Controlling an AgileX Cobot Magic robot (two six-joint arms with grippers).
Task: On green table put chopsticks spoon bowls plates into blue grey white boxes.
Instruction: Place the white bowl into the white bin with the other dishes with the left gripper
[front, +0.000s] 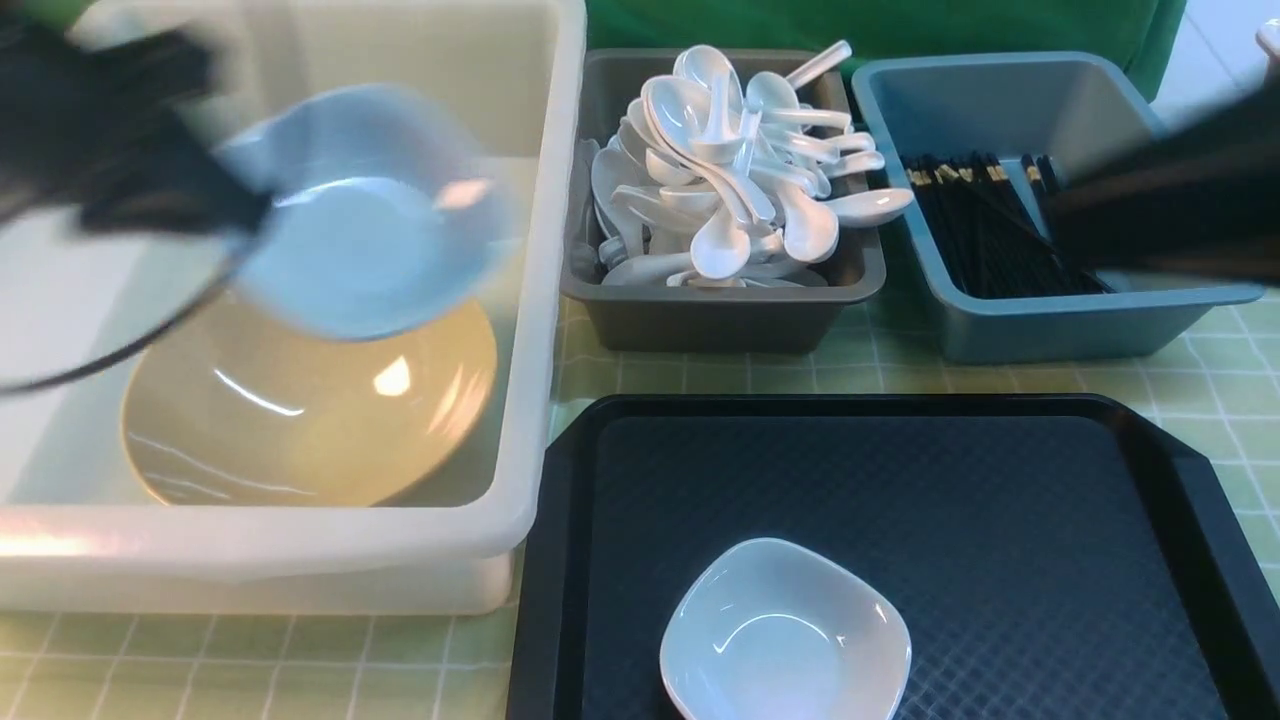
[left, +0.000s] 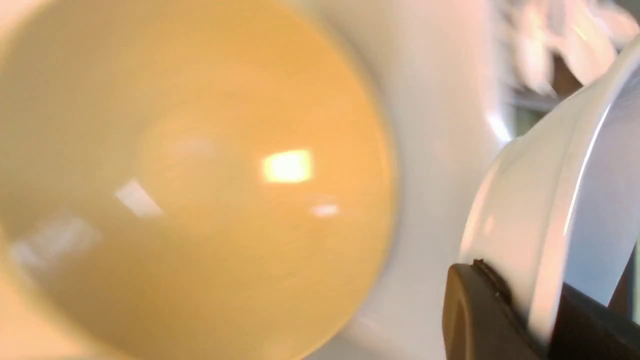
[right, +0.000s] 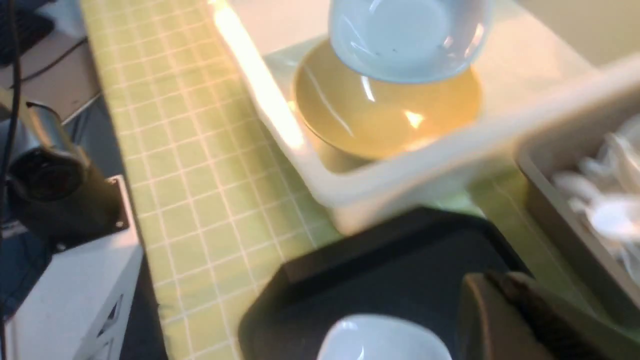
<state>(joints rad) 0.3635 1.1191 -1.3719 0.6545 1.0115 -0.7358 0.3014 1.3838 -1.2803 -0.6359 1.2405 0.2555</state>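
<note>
Nearest: one white plate (front: 785, 630) lies upright on the black tray (front: 900, 480), close to its near edge, with nothing touching it. My left pincer (front: 240, 205) is clamped on the rim of the second white plate (front: 370, 220) and holds it tilted in the air over the white box (front: 540, 300). This box stands on the green table (front: 1230, 400) just left of the tray. Below the held plate, the olive-tan bowl (front: 300, 410) rests on the box floor. I cannot tell whether the two touch. Past the tray's far edge stands the grey box (front: 720, 320), heaped with white spoons (front: 730, 170). Past the tray's far right corner stands the blue-grey box (front: 1060, 320), with black chopsticks (front: 990, 230) lying in it. My right pincer (right: 487, 295) hangs over that box, blurred. Its jaws are together, with nothing between them.
</note>
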